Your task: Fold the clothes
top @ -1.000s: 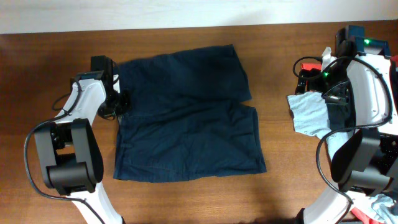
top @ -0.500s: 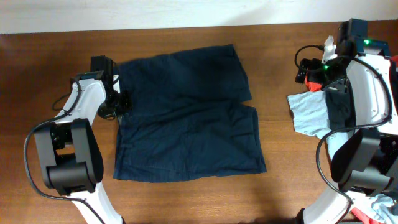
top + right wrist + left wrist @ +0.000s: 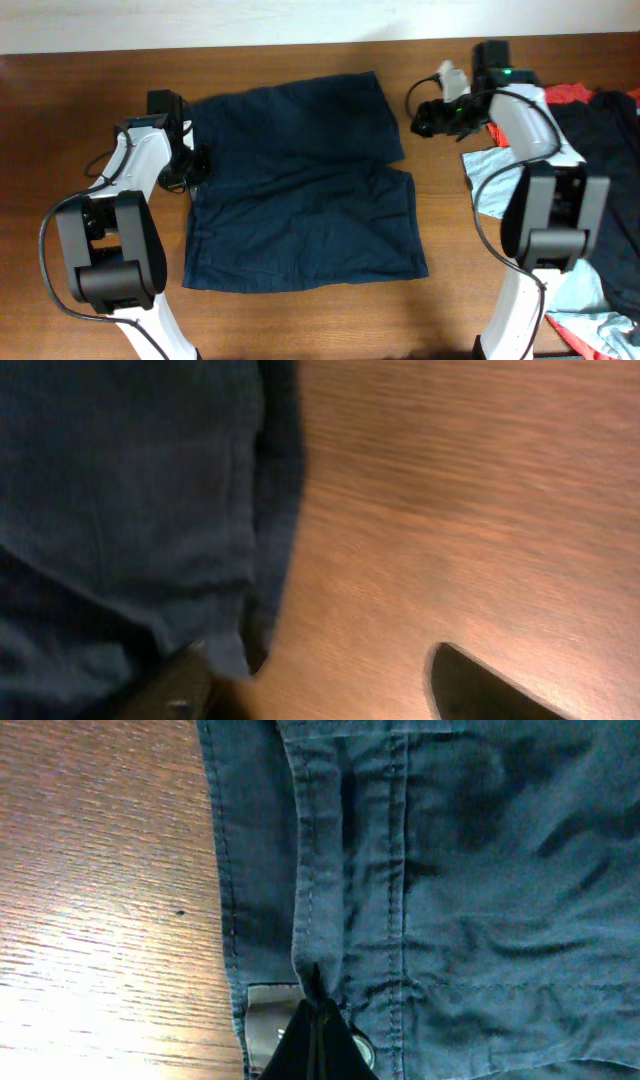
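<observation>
Right arm has swung off the heap of spare garments (image 3: 600, 130) to 1 o'clock. Overhead: dark navy blue woven shorts (image 3: 300, 190) lie flat mid-table. The right gripper (image 3: 425, 118) is just beside the upper leg hem and the left gripper (image 3: 195, 165) is at the waistband, 9 o'clock. Left wrist: fingers (image 3: 315, 1035) pinched tight on waistband fabric. Right wrist: fingers (image 3: 480, 685) apart, empty, over the brown wooden table (image 3: 450, 480). Best to take the hem corner squarely before folding.

Robot lab (arms (image 3: 110, 250) at wooden table (image 3: 300, 320))
</observation>
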Robot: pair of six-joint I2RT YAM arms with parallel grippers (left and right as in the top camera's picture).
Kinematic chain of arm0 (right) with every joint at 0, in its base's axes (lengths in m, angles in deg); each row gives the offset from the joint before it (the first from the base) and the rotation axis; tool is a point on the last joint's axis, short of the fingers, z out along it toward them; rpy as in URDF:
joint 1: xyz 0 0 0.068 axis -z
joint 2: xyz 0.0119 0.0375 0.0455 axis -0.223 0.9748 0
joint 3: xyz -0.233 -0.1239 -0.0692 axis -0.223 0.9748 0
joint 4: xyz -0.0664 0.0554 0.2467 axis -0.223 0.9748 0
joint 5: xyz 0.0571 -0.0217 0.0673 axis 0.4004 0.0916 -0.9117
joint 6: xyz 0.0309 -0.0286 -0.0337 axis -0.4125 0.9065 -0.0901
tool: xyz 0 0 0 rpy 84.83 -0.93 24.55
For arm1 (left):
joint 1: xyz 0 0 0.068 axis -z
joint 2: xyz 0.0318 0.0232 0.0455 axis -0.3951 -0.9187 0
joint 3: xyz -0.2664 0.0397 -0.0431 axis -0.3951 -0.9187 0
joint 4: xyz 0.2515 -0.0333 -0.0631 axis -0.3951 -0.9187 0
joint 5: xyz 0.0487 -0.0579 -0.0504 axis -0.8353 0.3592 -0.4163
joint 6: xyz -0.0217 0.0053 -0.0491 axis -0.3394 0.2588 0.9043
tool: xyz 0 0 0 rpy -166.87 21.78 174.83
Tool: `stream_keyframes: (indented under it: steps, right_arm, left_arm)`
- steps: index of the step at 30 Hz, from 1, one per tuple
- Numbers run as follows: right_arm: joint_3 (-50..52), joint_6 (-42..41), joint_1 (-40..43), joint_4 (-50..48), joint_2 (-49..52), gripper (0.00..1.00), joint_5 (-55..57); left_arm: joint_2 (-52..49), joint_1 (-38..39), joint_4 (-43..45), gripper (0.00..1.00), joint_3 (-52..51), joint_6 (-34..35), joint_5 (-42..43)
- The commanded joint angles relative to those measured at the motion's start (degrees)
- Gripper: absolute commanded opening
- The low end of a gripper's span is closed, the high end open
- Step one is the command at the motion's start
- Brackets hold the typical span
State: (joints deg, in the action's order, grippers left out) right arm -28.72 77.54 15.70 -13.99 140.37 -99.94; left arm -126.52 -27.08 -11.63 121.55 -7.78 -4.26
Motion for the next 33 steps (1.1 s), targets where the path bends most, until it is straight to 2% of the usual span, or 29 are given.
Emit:
stream_keyframes:
  steps: [1, 9, 19, 27, 33]
  right_arm:
    - [0.4, 1.7, -0.7, -1.2, 1.4, 0.66, 0.0]
    - [0.4, 1.7, -2.2, -2.1, 4.7, 0.58, 0.1]
    - [0.4, 1.6, -7.3, -6.0, 7.3, 0.58, 0.7]
    - [0.4, 1.7, -11.7, -7.6, 7.3, 0.58, 9.8]
    - [-3.2, 1.3, -11.5, -5.8, 6.6, 0.57, 10.6]
  left_arm:
    - [-0.1, 0.2, -0.4, 0.01, -0.5, 0.7, 0.4]
    - [-0.1, 0.2, -0.6, 0.01, -0.5, 0.7, 0.4]
    - [-0.1, 0.2, -1.9, 0.0, -0.5, 0.7, 0.4]
    - [-0.1, 0.2, -2.0, 0.0, -0.5, 0.5, 0.4]
    - [-0.1, 0.2, -2.0, 0.0, -0.5, 0.4, 0.4]
